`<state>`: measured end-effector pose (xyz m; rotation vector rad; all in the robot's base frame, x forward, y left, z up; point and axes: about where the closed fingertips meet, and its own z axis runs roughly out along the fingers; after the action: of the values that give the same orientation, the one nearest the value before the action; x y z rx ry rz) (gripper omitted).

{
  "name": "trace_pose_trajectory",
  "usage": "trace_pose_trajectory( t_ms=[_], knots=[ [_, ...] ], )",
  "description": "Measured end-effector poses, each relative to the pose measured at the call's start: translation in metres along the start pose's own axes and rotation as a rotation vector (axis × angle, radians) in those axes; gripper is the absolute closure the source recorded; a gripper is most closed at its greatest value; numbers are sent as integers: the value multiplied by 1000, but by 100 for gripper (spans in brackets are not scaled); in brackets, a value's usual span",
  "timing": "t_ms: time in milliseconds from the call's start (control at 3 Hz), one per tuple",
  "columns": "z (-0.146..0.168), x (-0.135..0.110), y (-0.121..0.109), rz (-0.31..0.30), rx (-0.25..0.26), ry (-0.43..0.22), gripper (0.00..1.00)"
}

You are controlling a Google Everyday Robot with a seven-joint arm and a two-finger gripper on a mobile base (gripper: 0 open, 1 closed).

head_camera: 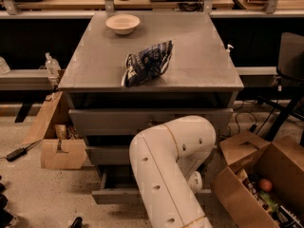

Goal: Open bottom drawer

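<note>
Gripper low, hidden behind arm (171, 146); grip cannot tell; bottom drawer (113, 194) ajar, front half covered.

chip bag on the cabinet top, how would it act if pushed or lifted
The bag looks crinkled and puffed, so probably light and floppy, crumpling under a grip. Lying flat on the smooth cabinet top, it would likely slide, not roll. The hand is hidden behind the arm, low by the bottom drawer.

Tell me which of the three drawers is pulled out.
The bottom drawer: it juts out past the middle drawer and top drawer, tray showing. The gripper is hidden behind the arm.
</note>
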<state>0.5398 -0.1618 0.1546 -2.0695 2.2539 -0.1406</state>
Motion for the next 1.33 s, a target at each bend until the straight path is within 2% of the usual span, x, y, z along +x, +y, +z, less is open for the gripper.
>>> trace_pose_trajectory(
  t_ms=[667,1000,1333],
  knots=[
    [0,0,0,0,0,0,100],
    [0,0,0,0,0,0,81],
    [0,0,0,0,0,0,58]
  ],
)
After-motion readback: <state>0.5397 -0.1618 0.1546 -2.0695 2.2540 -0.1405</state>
